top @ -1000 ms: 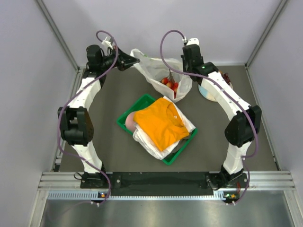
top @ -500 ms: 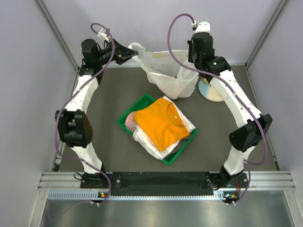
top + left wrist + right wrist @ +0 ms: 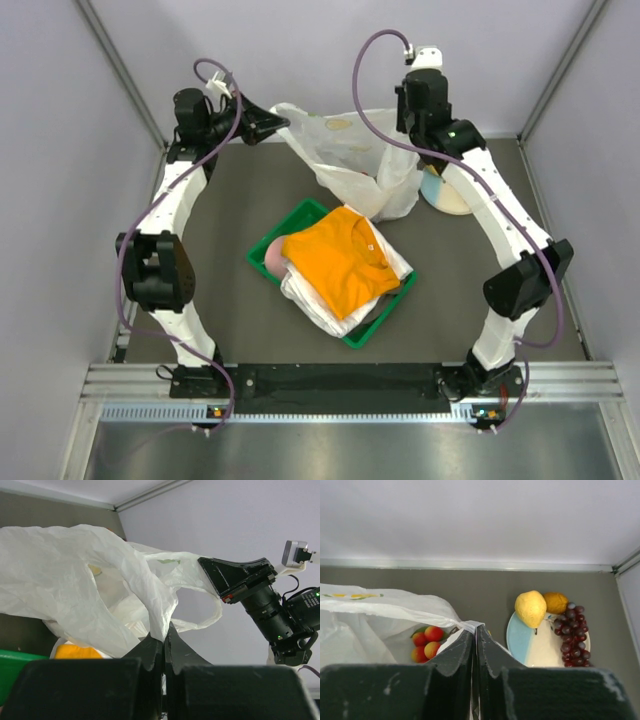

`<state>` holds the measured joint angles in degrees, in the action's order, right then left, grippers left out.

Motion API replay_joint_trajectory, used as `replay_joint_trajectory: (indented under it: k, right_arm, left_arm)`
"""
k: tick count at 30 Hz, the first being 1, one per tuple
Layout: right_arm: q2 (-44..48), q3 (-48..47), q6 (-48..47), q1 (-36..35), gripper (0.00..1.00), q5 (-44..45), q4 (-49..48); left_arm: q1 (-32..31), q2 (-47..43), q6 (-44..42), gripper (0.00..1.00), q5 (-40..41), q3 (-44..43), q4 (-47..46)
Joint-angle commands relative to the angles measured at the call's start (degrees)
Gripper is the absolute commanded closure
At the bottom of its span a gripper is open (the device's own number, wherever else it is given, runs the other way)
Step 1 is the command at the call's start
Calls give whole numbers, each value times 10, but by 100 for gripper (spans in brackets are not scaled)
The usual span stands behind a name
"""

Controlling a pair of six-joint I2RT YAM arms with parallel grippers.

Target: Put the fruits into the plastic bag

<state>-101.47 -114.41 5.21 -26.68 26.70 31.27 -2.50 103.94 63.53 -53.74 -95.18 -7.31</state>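
Note:
The plastic bag hangs stretched between both grippers above the table's far middle. My left gripper is shut on its left handle; in the left wrist view the film is pinched between the fingertips of the left gripper. My right gripper is shut on the bag's right rim, as the right wrist view shows. Red fruits lie inside the bag. The yellow pear, small orange and purple grapes lie on the pale plate.
The plate stands right of the bag, under the right arm. A green tray with a folded orange shirt, white clothes and a pink item sits in the table's middle, close below the bag. Walls enclose the far side and both flanks.
The right gripper has lifted, raising the bag and stretching its mouth wide. The right wrist moved toward the far wall. The red fruits now barely show from above.

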Motion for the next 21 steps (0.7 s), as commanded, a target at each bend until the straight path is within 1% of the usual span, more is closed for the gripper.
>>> replay_joint_trajectory:
  k: [1,3,4,6,9,10,12,13,16,17,21]
  right_arm:
    - [-22,4,22,6,89,-24,12]
    - [-22,5,25,5,87,-34,13]
    - [-23,4,25,6,81,-38,13]
    - [-27,2,23,5,74,-53,14]
    - [-29,-5,26,6,51,-67,20]
    - [-27,-3,26,6,39,-72,19]
    - [-15,7,23,5,32,-93,-5]
    - [-7,29,20,5,24,-103,-19]
    - [29,82,8,6,15,-152,-93]
    - [35,90,6,5,14,-171,-104]
    - [63,110,6,6,12,-200,-144]
  left_arm:
    - [2,-15,-53,100,3,7,34]
    - [2,-13,-59,100,2,10,41]
    - [1,-12,-60,100,2,11,41]
    - [0,-7,-64,100,1,12,43]
    - [-2,-2,-66,100,0,12,44]
    - [-3,-1,-67,100,-1,12,45]
    - [-4,-1,-68,100,1,12,47]
    - [-4,-1,-68,100,0,12,47]
    - [-5,1,-68,100,0,12,46]
    - [-5,2,-68,100,0,12,46]
    - [-5,2,-71,100,1,11,45]
